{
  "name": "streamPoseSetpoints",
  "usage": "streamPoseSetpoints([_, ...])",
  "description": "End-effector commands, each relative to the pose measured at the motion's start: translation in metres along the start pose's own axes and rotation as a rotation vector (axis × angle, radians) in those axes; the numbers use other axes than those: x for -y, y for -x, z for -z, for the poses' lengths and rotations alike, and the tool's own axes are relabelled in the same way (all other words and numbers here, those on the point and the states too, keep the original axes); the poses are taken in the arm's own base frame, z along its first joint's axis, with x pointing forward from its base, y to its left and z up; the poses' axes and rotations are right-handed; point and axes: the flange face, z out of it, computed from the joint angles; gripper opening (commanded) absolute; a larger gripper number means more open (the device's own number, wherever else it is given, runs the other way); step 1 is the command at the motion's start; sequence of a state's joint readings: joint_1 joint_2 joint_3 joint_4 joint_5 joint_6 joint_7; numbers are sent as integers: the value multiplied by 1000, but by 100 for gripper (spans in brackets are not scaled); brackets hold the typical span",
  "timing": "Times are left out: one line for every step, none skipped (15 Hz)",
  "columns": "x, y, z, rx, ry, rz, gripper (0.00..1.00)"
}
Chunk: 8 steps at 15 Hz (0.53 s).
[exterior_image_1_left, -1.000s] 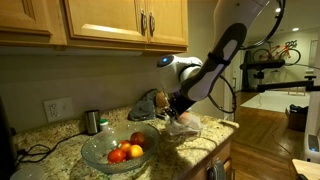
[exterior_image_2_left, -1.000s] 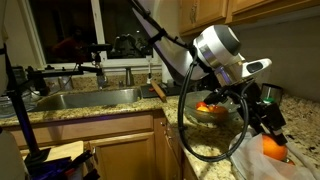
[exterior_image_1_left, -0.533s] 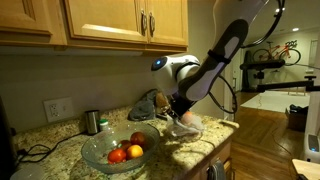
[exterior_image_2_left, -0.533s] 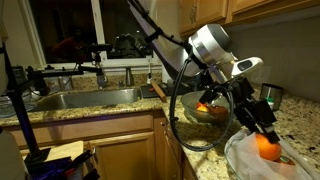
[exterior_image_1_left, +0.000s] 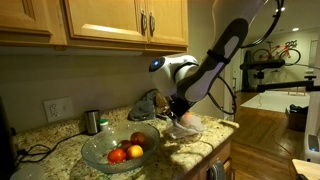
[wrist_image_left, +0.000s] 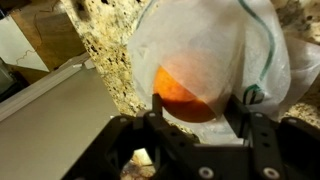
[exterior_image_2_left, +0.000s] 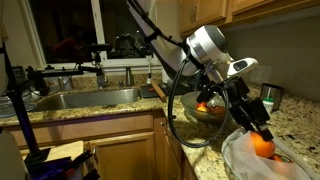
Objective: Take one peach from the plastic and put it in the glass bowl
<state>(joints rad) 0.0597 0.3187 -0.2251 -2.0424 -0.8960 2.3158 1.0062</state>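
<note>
One arm: the Franka arm [exterior_image_1_left: 226,48] is reaching down to the granite counter [exterior_image_1_left: 62,140] in both exterior views.
Gripper: the gripper [wrist_image_left: 200,98] is clasping the peach [wrist_image_left: 188,92], with one finger pressing at its 9 o'clock side and the other at its 3 o'clock side in the wrist view (the bag film is lying around the fruit at the grip).
Peach: it is sitting inside the plastic [wrist_image_left: 200,38], between the jaws; in an exterior view it is showing as an orange spot [exterior_image_2_left: 262,145] just under the gripper [exterior_image_2_left: 257,130]. Whether it is resting on the counter cannot be told.
Plastic: the wrinkled whitish film is spreading from the peach towards 12 and 2 o'clock in the wrist view, and is bunching on the counter below the gripper [exterior_image_1_left: 180,112] in an exterior view [exterior_image_1_left: 186,126].
Glass bowl: the glass bowl [exterior_image_1_left: 90,150] is standing at 8 o'clock from the gripper, apart from the plastic, and is holding four orange-red fruits [exterior_image_1_left: 133,151].
Steel cup: the steel cup [exterior_image_1_left: 92,122] is standing at 11 o'clock from the bowl, near the wall.
Surroundings: wooden cabinets [exterior_image_1_left: 120,20] are hanging above; a sink [exterior_image_2_left: 85,98] is lying at 9 o'clock from the arm.
</note>
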Motion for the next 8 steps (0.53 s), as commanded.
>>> streamPoseSetpoints([-12,3,11,-31,-37,-14,38])
streamPoseSetpoints([-11,2,10,-28,-57,-10,38])
streamPoseSetpoints([-11,1,10,-31,-74,-10,38])
streamPoseSetpoints([-10,0,8,-26,-92,-8,38])
streamPoseSetpoints([-11,0,8,-28,-104,-10,38])
streamPoseSetpoints([-10,0,7,-32,-116,-9,38])
streamPoseSetpoints([-10,0,7,-36,-124,-9,38])
streamPoseSetpoints([-10,0,6,-39,-130,-8,38])
